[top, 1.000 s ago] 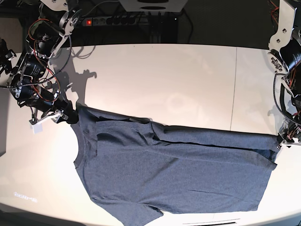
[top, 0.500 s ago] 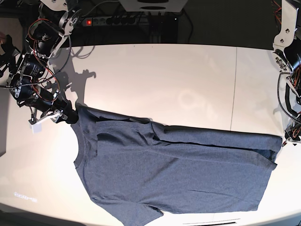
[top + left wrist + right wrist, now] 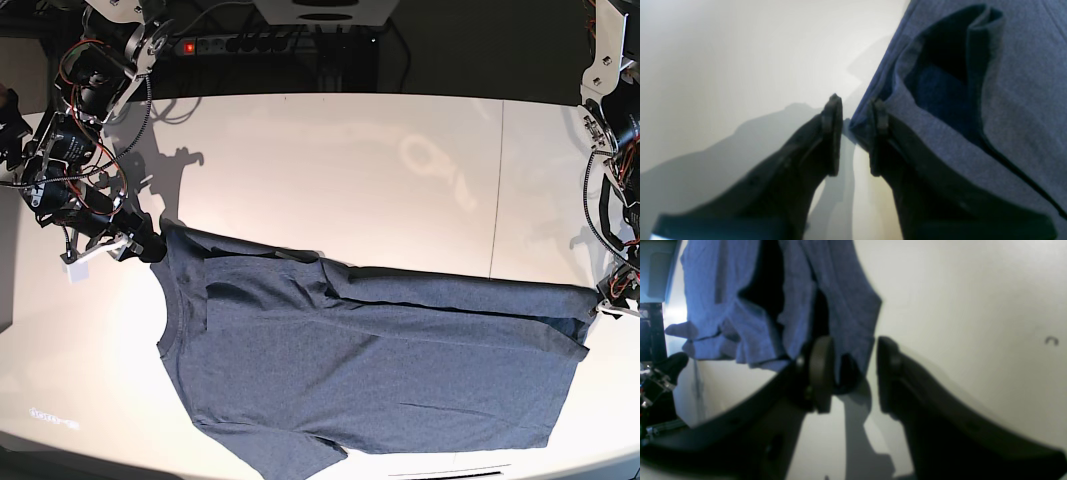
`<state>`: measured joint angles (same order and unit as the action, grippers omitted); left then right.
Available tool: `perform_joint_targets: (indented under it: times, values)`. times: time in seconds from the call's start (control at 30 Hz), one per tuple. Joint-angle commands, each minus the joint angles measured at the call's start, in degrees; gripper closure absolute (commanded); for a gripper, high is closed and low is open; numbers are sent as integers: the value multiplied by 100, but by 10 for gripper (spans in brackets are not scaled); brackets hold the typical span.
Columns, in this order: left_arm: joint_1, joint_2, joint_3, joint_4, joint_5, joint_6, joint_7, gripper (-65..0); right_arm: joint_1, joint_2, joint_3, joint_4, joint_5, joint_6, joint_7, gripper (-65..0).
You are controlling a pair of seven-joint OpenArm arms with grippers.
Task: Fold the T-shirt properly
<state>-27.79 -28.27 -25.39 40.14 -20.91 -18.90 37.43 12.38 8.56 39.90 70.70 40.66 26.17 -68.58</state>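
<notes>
White tabletop carries the T-shirt, a plain heathered slate-blue piece spread across the near half, its near sleeve at the table's front edge. The ribbed round collar faces the side of the right gripper; the hem lies toward the left gripper. Along the far edge the cloth is doubled over into a long narrow fold, creased and dark where layers overlap.

From the left wrist, the left gripper stands at the shirt's edge, jaws parted — one finger against the cloth, nothing pinched. From the right wrist, the right gripper is partly open, a bunched shoulder corner lying between the fingers without being squeezed.

Beyond the table a power strip lies on dark floor.
</notes>
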Motion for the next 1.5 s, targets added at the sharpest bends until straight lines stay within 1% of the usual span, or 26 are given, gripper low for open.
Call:
perform_joint_targets:
  times: [0.0, 0.17, 0.37, 0.6, 0.7, 0.83, 0.9, 1.0, 1.07, 1.13, 1.3, 1.47]
  values:
    - [-155, -131, -2, 87, -44, -170, -125, -168, 127, 76, 9, 72, 70, 212, 63, -223]
    - [-157, -129, -2, 87, -37, -175, -107, -168, 127, 76, 9, 72, 70, 214, 63, -223]
    - [-155, -129, -2, 87, 452, -173, -79, -168, 127, 76, 9, 72, 70, 214, 63, -223]
    - [-157, -129, -2, 87, 444, -199, -87, -168, 127, 76, 9, 72, 70, 214, 66, -223]
    - [-155, -129, -2, 87, 442, -356, -376, -168, 127, 76, 11, 72, 68, 214, 66, -223]
    - [-155, -129, -2, 87, 485, -369, -1038, -168, 127, 76, 9, 72, 68, 214, 63, -223]
    - [-157, -129, -2, 87, 780, -367, -1130, -168, 125, 76, 11, 72, 68, 214, 63, -223]
    - [-136, -129, -2, 87, 1436, -365, -1104, -168, 127, 76, 11, 72, 68, 214, 66, -223]
    - [-122, -129, -2, 87, 1606, -361, -1106, -168, 127, 76, 9, 72, 70, 212, 66, -223]
    - [-122, -129, -2, 87, 1598, -361, -1104, -168, 127, 76, 9, 72, 68, 214, 66, -223]
    - [-122, -129, -2, 87, 1239, -363, -1106, -168, 125, 76, 11, 72, 68, 212, 63, -223]
    - [-122, -131, -2, 87, 640, -365, -1043, -168, 127, 76, 11, 72, 68, 214, 63, -223]
